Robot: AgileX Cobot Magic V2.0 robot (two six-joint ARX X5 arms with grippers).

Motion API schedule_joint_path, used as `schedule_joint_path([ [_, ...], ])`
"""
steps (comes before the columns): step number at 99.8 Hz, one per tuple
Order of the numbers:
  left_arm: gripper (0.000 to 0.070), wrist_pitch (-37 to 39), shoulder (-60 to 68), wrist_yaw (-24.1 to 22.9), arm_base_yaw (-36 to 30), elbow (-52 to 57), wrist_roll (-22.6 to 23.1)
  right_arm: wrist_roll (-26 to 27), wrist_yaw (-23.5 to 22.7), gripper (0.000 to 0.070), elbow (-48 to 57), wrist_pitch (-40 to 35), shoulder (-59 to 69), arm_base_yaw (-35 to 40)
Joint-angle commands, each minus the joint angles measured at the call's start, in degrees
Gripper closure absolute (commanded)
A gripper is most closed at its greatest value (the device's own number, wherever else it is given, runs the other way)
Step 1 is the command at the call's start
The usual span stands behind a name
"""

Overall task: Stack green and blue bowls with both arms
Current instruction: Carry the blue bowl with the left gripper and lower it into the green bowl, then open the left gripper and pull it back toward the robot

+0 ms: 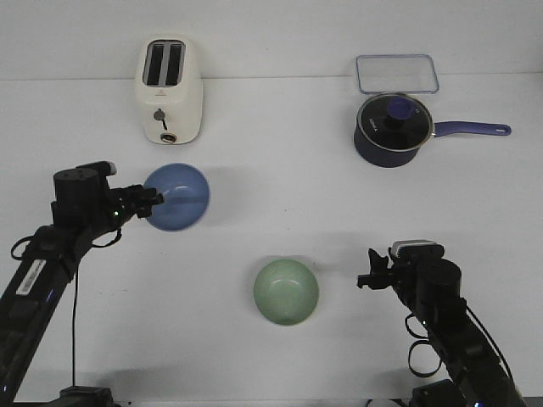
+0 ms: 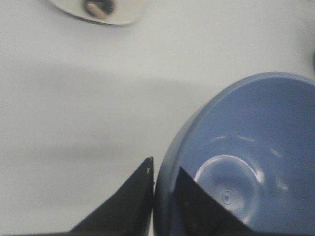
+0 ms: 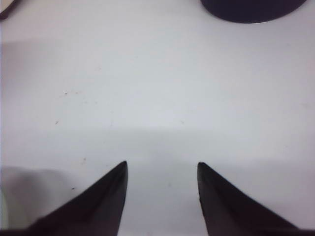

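The blue bowl (image 1: 180, 197) is at the left of the table, tilted toward the camera. My left gripper (image 1: 153, 200) is shut on its left rim. In the left wrist view one finger is outside the blue bowl (image 2: 246, 157) and one inside, with the left gripper (image 2: 165, 169) pinching the wall. The green bowl (image 1: 286, 291) sits upright near the front middle of the table. My right gripper (image 1: 366, 278) is open and empty, a short way to the right of the green bowl. In the right wrist view the right gripper (image 3: 161, 167) shows only bare table between its fingers.
A cream toaster (image 1: 170, 89) stands at the back left, just behind the blue bowl. A dark navy saucepan (image 1: 392, 129) with glass lid and long handle stands at the back right, with a clear lid (image 1: 397, 73) behind it.
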Motion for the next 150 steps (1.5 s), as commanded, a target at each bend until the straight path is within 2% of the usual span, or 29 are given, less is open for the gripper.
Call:
schedule_joint_path([
  [1, 0.0686, -1.5, -2.0, 1.1, -3.3, -0.8, 2.4, -0.3, -0.6, 0.0422, -0.1, 0.3, 0.1, 0.3],
  [20, 0.0686, -1.8, -5.7, 1.4, -17.6, -5.9, 0.7, -0.3, -2.1, 0.0422, -0.1, 0.2, 0.0, 0.3],
  [39, 0.0686, 4.1, -0.9, 1.1, -29.0, -8.3, -2.1, -0.3, -3.0, 0.0422, -0.1, 0.2, 0.0, 0.3],
  [66, 0.068, 13.5, 8.9, 1.2, -36.1, -8.3, -2.4, -0.3, -3.0, 0.0422, -0.1, 0.2, 0.0, 0.3],
  [69, 0.0658, 14.0, 9.5, 1.2, -36.4, -8.3, -2.4, -0.3, -3.0, 0.0422, -0.1, 0.2, 0.0, 0.3],
  [72, 0.0604, 14.3, 9.9, 1.2, -36.6, -8.3, -2.4, -0.3, -3.0, 0.0422, -0.1, 0.2, 0.0, 0.3],
  [79, 0.0458, 14.4, 9.8, 1.2, -36.6, -8.3, -2.4, -0.3, -3.0, 0.0422, -0.1, 0.2, 0.0, 0.3],
  [84, 0.0397, 14.1, 9.2, 1.2, -36.5, -8.3, -2.3, -0.3, -3.0, 0.0422, -0.1, 0.2, 0.0, 0.2],
  [99, 0.0399, 12.5, 4.0, 0.7, -32.8, -8.3, -1.0, -0.3, -2.9, 0.0422, -0.1, 0.3, 0.0, 0.2],
  [105, 0.0403, 11.4, 0.8, -1.4, -30.6, -8.3, -0.1, -0.4, -2.9, 0.0424, -0.1, 0.4, -0.2, 0.2],
  [109, 0.042, 10.3, -1.7, -4.6, -29.0, -8.3, 0.6, -0.6, -2.9, 0.0441, -0.1, 0.5, -0.9, 0.2],
  [112, 0.0464, 9.3, -3.6, -7.5, -27.8, -8.3, 1.6, -0.8, -2.9, 0.0481, -0.1, 0.6, -1.5, 0.2],
  [115, 0.0538, 8.1, -5.5, -10.8, -26.4, -8.3, 2.8, -0.9, -2.9, 0.0549, -0.1, 0.6, -2.3, 0.2],
  [120, 0.07, 5.7, -8.8, -15.9, -24.2, -8.3, 5.0, -1.2, -2.9, 0.0696, -0.1, 0.6, -4.1, 0.2],
  [127, 0.0688, 2.6, -13.3, -21.8, -20.9, -8.6, 7.1, -2.1, -2.1, 0.07, -0.2, 0.3, -7.3, 0.2],
  [134, 0.0687, 2.3, -18.8, -25.4, -17.5, -10.8, 8.5, -2.9, 0.1, 0.07, -1.2, 0.6, -11.5, 0.2],
  [142, 0.0688, 7.3, -27.1, -27.1, -14.0, -17.6, 9.9, -4.2, 1.6, 0.07, -3.5, 2.4, -17.7, 0.2],
  [150, 0.0688, 15.5, -37.0, -27.1, -10.6, -27.2, 11.5, -6.0, 2.4, 0.07, -6.6, 5.7, -23.7, 0.2],
])
